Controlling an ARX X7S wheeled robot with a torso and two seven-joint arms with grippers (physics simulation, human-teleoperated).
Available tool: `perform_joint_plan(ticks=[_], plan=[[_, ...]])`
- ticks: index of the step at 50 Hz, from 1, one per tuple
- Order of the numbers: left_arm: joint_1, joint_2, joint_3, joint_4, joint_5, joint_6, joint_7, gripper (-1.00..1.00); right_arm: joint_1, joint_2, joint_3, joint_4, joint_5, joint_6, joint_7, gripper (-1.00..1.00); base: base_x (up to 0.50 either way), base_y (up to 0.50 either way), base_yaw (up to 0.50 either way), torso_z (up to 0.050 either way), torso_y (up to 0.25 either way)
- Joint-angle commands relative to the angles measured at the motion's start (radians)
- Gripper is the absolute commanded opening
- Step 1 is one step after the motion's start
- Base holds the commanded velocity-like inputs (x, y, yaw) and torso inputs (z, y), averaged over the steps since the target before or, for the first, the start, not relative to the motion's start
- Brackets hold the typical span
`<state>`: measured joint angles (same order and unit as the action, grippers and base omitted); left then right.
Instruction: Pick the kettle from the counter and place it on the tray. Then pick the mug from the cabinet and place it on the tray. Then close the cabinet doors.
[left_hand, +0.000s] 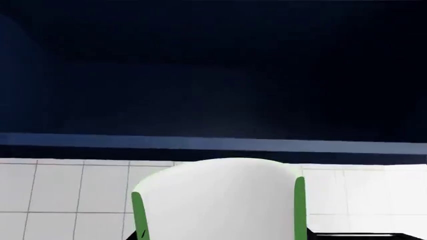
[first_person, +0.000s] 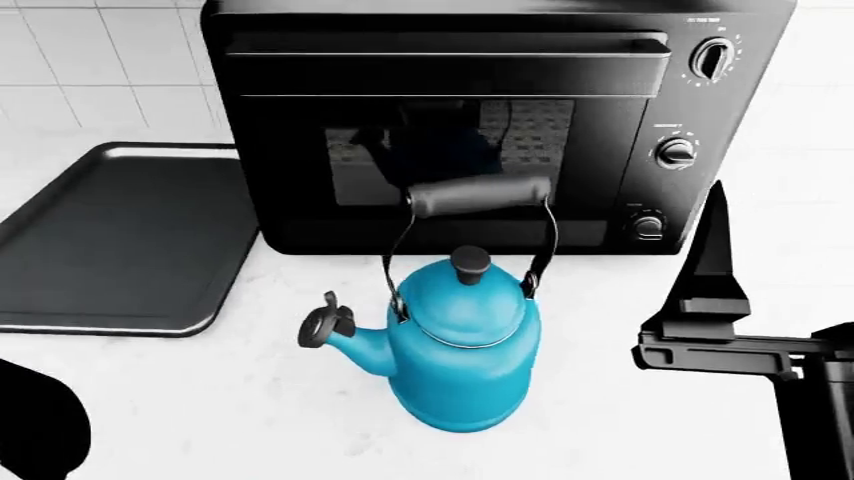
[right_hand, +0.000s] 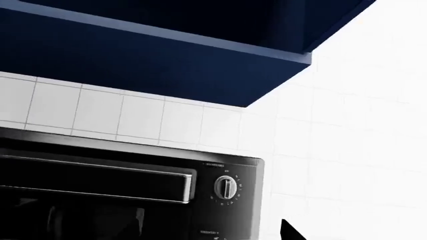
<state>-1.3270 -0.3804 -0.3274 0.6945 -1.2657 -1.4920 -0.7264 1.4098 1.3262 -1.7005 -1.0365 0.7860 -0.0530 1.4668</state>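
Kettle (first_person: 461, 345) on counter (first_person: 240, 400) (upright) | tray (first_person: 114, 240) left

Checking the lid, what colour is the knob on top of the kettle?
Black, on the bright blue kettle; the knob shows best in the head view.

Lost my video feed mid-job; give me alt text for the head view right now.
A bright blue kettle stands upright on the white counter, spout toward the empty dark grey tray at left, just in front of a black toaster oven. The right end effector hovers to the kettle's right, not touching it.
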Motion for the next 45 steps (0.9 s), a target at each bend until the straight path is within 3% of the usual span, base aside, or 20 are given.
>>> perform_joint_plan(ticks=[1,18,24,27,31,38,45], plan=[[0.119,-0.058,-0.054,0.084,-0.240,0.016,-0.129,-1.00,0.019,0.006,-0.045,-0.007,-0.028,-0.005,0.022,1.00,0.00,0.50,0.00,0.000,0.000],[0.167,-0.075,-0.016,0.088,-0.179,0.055,-0.081,-1.00,0.199,0.003,-0.225,-0.010,-0.029,-0.035,0.050,1.00,0.00,0.50,0.00,0.000,0.000],[0.182,-0.077,0.003,0.088,-0.150,0.070,-0.057,-1.00,0.319,0.002,-0.347,-0.010,-0.022,-0.068,0.063,1.00,0.00,0.47,0.00,0.000,0.000],[0.201,-0.079,0.017,0.089,-0.117,0.082,-0.032,-1.00,0.463,0.031,-0.457,-0.010,0.002,-0.109,0.034,1.00,0.00,0.00,0.00,0.000,0.000],[0.256,-0.094,0.075,0.078,0.033,0.145,0.066,-1.00,0.945,-0.012,-0.889,-0.011,0.036,-0.181,0.069,1.00,0.00,0.00,0.00,0.000,0.000],[0.331,-0.102,0.312,-0.130,0.394,0.375,0.239,-1.00,0.946,-0.010,-0.833,-0.011,0.065,-0.146,0.053,1.00,0.00,0.00,0.00,0.000,0.001],[0.233,-0.034,0.491,-0.516,0.625,0.571,0.321,-1.00,0.946,-0.033,-0.845,-0.011,0.054,-0.151,0.075,1.00,0.00,0.00,0.00,0.000,0.000]])
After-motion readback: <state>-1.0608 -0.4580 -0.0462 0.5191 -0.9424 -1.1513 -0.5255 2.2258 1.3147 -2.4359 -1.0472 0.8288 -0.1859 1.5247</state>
